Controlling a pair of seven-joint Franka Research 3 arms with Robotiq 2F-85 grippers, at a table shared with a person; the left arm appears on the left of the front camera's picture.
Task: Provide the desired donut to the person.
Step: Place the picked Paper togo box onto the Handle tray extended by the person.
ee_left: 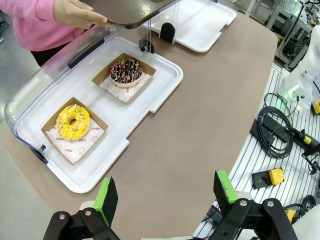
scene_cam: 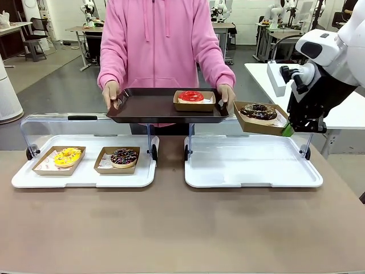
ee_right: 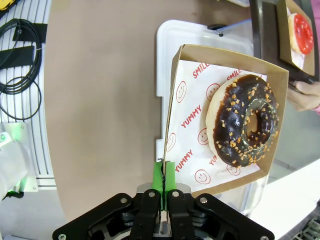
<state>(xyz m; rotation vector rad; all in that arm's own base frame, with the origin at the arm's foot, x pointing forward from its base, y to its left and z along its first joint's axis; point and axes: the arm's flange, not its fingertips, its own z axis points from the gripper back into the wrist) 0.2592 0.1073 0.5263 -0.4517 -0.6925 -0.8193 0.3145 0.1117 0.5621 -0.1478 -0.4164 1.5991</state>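
Where print can be read, on the paper liners: "YUMMY" and "SMILE" in red, with small smiley faces, under the chocolate donut (ee_right: 244,121) and under the yellow donut (ee_left: 73,121)
Chocolate donut: dark glaze with orange-brown crumbs over a pale ring, lying in a brown cardboard tray (ee_right: 186,52) lined with white printed paper
Position of the cardboard tray: held in the air above the far right corner of the right white tray (scene_cam: 251,178), just beside the dark serving tray (scene_cam: 148,112)
Right gripper (ee_right: 164,181): green pads pressed together on the near wall of the cardboard tray, pinching its edge
Left gripper (ee_left: 167,196): fingers well apart, nothing between them, above the brown table (ee_left: 200,120)
Person (scene_cam: 165,40): pink hoodie with drawstrings, standing at the far side, both hands gripping the dark serving tray by its ends
Red donut (scene_cam: 191,96): glossy red glaze, in its own cardboard tray on the serving tray
Left white tray (ee_left: 165,87): carries the yellow donut and a chocolate sprinkle donut (ee_left: 126,71), each in a cardboard tray, with a clear lid (ee_left: 60,65) raised behind
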